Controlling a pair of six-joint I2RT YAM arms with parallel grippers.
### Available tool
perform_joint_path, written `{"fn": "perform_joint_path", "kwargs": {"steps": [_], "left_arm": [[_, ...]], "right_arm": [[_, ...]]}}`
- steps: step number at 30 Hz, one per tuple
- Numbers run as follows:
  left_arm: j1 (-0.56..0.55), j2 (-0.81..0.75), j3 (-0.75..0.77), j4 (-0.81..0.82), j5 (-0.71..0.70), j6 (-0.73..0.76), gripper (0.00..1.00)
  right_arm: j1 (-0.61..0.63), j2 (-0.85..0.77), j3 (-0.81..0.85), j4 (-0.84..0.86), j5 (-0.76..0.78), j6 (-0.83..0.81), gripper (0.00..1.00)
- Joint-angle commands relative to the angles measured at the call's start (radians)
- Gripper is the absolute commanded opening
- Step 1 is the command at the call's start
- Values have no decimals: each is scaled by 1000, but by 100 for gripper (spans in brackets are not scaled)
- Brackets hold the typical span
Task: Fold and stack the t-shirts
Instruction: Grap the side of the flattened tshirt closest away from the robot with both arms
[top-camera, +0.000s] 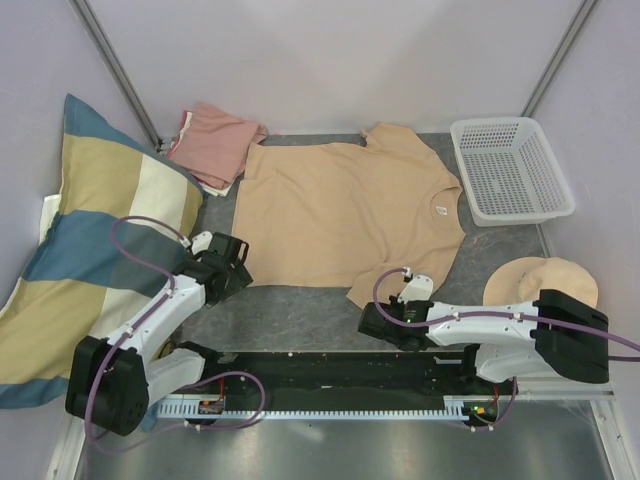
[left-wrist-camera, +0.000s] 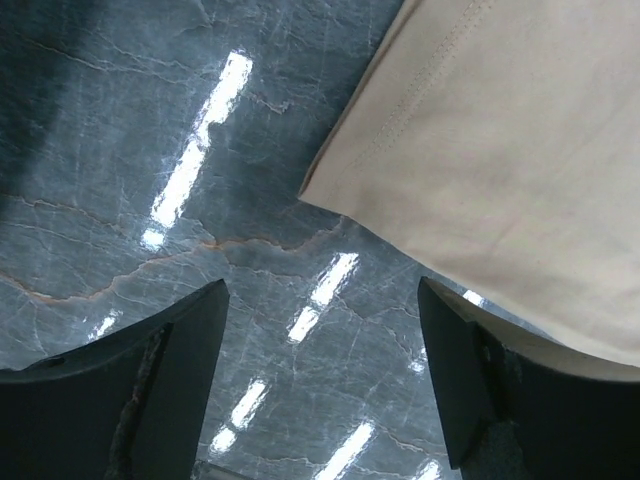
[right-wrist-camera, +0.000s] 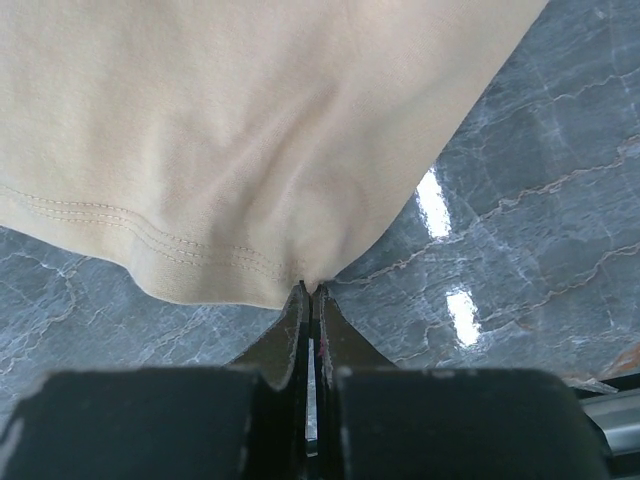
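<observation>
Two t-shirts are in play, and only one is looking done. The biggest job, the tan t-shirt (top-camera: 340, 205), is lying spread flat in the middle of the table (top-camera: 300, 310), collar to the right, not yet folded. The smaller bundle, the pink t-shirt (top-camera: 215, 145), is sitting folded at the far left corner, waiting for a partner on top. The right claw (right-wrist-camera: 310, 292) is working the near sleeve, jaws shut and pinching the tan hem, with the cloth puckering at the tips. The left claw (left-wrist-camera: 320, 300) is hanging wide open just short of the near bottom corner, gripping nothing. I'm calling it roughly halfway: the tan one needs folding, then stacking. Counting down by size: one striped pillow (top-camera: 90, 250), two t-shirts, one white basket (top-camera: 510, 170), one round beige hat (top-camera: 535, 280), two claws.
</observation>
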Motion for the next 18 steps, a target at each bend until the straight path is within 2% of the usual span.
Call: {"fn": "perform_joint_path", "kwargs": {"steps": [1, 5, 18], "left_arm": [[8, 30, 45, 73, -23, -5, 76], [18, 65, 48, 104, -40, 15, 69], [85, 154, 41, 186, -56, 58, 67]], "right_arm": [[-18, 9, -44, 68, -105, -20, 0], [-32, -21, -67, 67, -109, -20, 0], [-40, -46, -88, 68, -123, -26, 0]]}}
